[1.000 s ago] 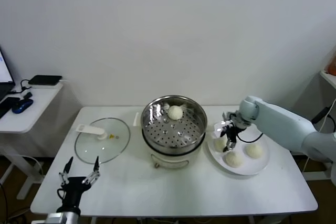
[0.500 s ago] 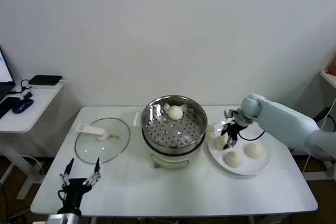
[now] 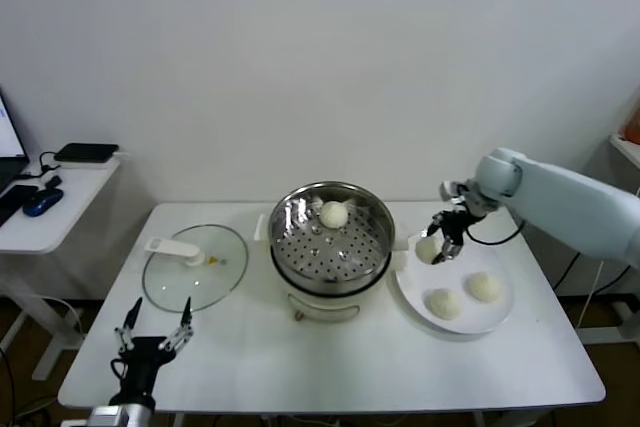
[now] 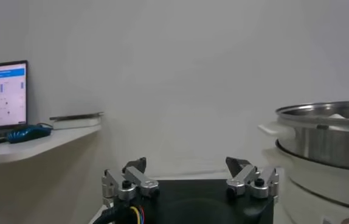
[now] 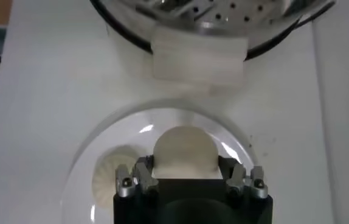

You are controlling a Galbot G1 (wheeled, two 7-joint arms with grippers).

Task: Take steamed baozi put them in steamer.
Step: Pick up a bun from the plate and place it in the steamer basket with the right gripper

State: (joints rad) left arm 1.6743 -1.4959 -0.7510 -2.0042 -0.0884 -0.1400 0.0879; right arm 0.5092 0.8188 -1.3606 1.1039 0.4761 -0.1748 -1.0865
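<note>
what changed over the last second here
The right gripper, shut on a bun, lifted it off the plate and drew back. Unchanged: the other two buns on the plate, one bun in the steamer, left gripper idle and open.

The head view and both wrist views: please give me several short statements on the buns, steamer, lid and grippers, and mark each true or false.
1. One cream-white dough bun lies in the round shiny steel steamer. True.
2. The right gripper is empty. False: it holds a bun above the flat white plate.
3. Two buns rest on the plate. True.
4. The round glass lid covers the steamer. False: it lies on the white table.
5. The left gripper is open, empty. True.
</note>
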